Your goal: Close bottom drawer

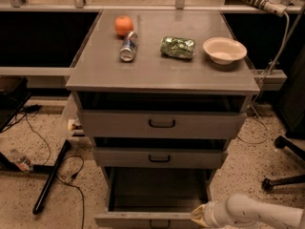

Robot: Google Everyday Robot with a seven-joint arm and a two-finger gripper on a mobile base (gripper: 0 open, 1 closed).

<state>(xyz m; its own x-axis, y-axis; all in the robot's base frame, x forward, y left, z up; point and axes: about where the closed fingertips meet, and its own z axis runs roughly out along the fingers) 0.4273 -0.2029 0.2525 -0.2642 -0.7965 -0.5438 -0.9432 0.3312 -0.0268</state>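
The bottom drawer (143, 218) is the lowest of three grey drawers and stands pulled far out, its inside empty and dark. Its front panel lies at the picture's bottom edge, with the small dark handle partly cut off. My white arm reaches in from the bottom right. My gripper (199, 214) is at the right end of the bottom drawer's front panel. The middle drawer (159, 158) and top drawer (161, 124) stick out only slightly.
On the cabinet top (162, 73) lie an orange (123, 25), a tipped can (128, 46), a green bag (177, 47) and a white bowl (224, 49). Cables and a black pole (50, 179) lie on the floor at left. A chair base (281, 175) stands at right.
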